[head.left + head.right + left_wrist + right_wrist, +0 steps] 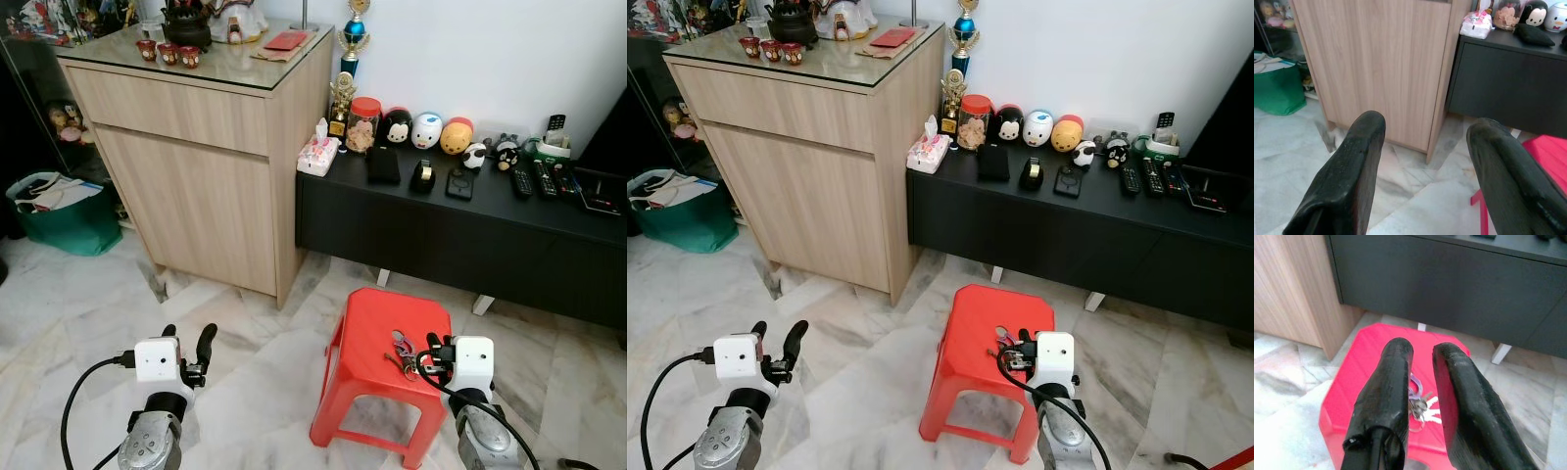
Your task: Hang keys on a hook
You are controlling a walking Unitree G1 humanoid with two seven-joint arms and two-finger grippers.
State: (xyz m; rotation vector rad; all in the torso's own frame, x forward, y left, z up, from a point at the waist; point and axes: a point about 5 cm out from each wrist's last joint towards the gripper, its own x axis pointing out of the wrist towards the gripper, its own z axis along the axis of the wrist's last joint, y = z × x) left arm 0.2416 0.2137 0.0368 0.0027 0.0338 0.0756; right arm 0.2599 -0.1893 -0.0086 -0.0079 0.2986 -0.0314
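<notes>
A: Where are the keys (1419,407) now?

B: They lie on the red stool (367,338), toward the side nearer the robot. The right gripper (1422,382) is still well above them, its two fingers only a little apart, and it has nothing between them yet.

A: So the step is the pick-up. How to do it well?

B: I think the gripper should come straight down so that the bunch, or its purple loop, sits between the fingers (the keys lie flat, so a shallow reach may only slide over them). Opening a bit wider first would help. Then close firmly and lift slowly, because the stool is light and may shift.

A: And the left gripper (1422,166)?

B: It is wide open and empty, over the floor (245,392) beside the stool. I cannot see any hook from here.
</notes>
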